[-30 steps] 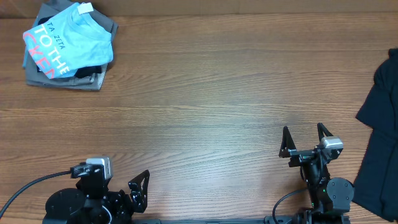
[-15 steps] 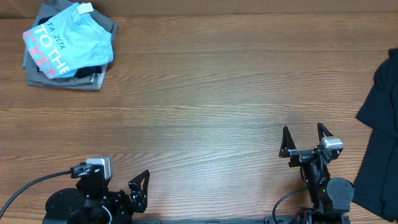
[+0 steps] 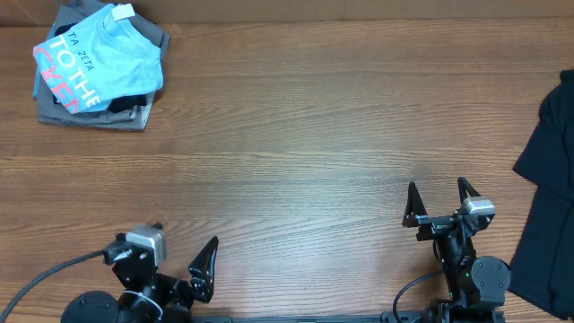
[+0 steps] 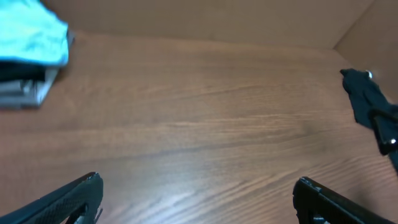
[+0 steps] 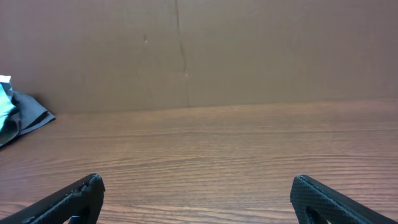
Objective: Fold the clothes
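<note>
The clothes, a light blue T-shirt (image 3: 100,56) with red and white lettering, lie folded on top of a stack at the table's far left corner. Their blue edge also shows in the left wrist view (image 4: 31,34), and a sliver of them shows in the right wrist view (image 5: 4,99). My left gripper (image 3: 186,237) is open at the near left edge, far from the shirt, with only bare wood between its fingers (image 4: 198,180). My right gripper (image 3: 436,185) stands open at the near right, also over bare wood (image 5: 198,179).
Black and grey folded garments (image 3: 126,109) lie under the shirt. A large dark garment (image 3: 549,179) covers the right edge of the table. A brown wall (image 5: 199,50) runs behind the table. A dark blurred shape (image 4: 367,102) shows at the right of the left wrist view.
My left arm has turned and shifted slightly at the near edge, so its finger now points further up the table. The right arm and the clothes have not moved.
</note>
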You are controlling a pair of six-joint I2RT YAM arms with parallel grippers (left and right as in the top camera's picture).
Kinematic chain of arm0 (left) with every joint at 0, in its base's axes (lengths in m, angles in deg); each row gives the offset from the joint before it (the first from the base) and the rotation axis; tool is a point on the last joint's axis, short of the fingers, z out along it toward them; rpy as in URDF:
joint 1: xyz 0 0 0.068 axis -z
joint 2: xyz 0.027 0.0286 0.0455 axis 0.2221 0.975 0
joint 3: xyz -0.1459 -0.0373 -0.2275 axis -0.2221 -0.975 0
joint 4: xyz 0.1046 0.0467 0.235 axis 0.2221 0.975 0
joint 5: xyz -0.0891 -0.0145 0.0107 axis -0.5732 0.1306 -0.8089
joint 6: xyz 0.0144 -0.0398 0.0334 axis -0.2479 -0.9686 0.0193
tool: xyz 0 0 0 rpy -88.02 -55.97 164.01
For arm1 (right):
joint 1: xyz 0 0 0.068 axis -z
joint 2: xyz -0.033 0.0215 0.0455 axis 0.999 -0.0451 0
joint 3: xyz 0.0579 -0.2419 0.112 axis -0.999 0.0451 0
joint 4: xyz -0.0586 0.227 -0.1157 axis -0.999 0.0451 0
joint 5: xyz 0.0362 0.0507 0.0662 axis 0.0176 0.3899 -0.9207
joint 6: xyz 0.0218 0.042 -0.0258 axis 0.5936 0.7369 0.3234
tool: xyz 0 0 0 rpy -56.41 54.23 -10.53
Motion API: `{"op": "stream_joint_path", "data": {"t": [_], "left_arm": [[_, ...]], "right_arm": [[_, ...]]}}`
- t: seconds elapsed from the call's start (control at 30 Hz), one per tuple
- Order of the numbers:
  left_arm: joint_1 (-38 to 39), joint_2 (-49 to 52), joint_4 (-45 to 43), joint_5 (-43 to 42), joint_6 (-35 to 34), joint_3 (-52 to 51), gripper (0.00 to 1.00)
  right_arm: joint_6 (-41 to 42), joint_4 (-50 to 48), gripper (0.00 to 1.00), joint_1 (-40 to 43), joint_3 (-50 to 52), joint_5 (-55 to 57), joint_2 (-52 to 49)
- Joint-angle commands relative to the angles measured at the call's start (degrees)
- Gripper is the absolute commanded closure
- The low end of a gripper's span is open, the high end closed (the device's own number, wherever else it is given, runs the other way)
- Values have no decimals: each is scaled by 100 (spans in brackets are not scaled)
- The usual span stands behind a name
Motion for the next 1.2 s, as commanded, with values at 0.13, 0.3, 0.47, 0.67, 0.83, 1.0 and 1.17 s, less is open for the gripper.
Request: {"op": "stream_joint_path", "data": {"t": [0.13, 0.3, 0.47, 0.67, 0.83, 1.0, 1.17], "left_arm": [[17, -715, -1410, -13, 1235, -1390, 0], [7, -1032, -2839, -11, 1679, -2398, 0], [-111, -1314, -4232, 72, 1775, -3292, 0], [-179, -1331, -4999, 72, 2382, -3823, 0], [-212, -1331, -5335, 74, 2625, -4068, 0], [-291, -1331, -5880, 72, 2651, -4437, 0], [-289, -1331, -6561, 70, 2651, -4824, 0]], "right_arm": [[-17, -20, 0, -24, 57, 61, 68], [-17, -20, 0, -24, 57, 61, 68], [-17, -20, 0, -24, 57, 59, 68], [-17, -20, 0, -24, 57, 61, 68], [-17, -20, 0, -24, 59, 59, 68], [-17, -20, 0, -24, 59, 59, 68], [-17, -20, 0, -24, 57, 61, 68]]}}
